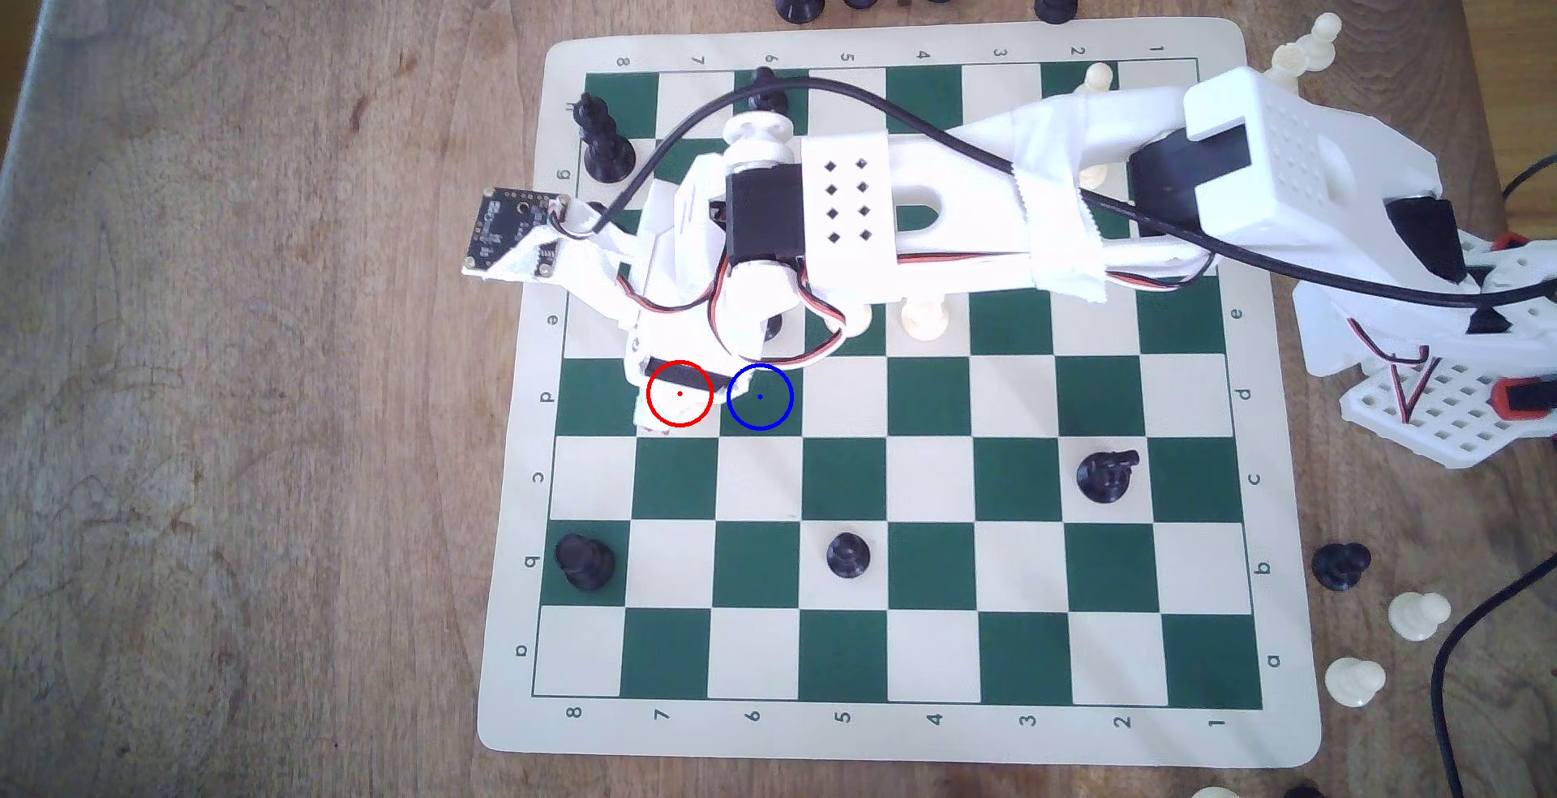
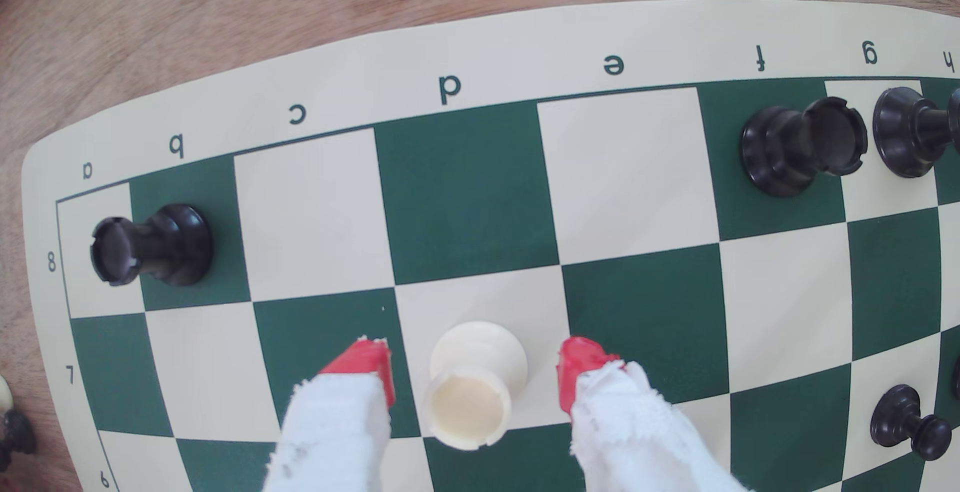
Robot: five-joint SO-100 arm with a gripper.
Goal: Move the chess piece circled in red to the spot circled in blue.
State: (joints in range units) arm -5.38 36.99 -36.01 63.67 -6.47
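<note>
The gripper (image 2: 475, 367) is seen spread apart, with one red fingertip (image 2: 371, 362) on each side of the chess piece (image 2: 475, 385) and a gap kept to both. The chess piece is stood upright on a white square of the chessboard (image 1: 927, 731). The spot (image 1: 760, 397) is found on the adjoining green square, beside the red-ringed square.

The white 3D-printed plastic arm (image 1: 927, 200) has black servo blocks set into its joints, a forearm plate pierced by two columns of diamond holes, and white tape wrappings. A thick black cable (image 1: 969, 149) loops along it; thin red-black-white wires trail beneath. The gripper (image 2: 475, 367) has red fingertips (image 2: 579, 367) above frayed white tape
</note>
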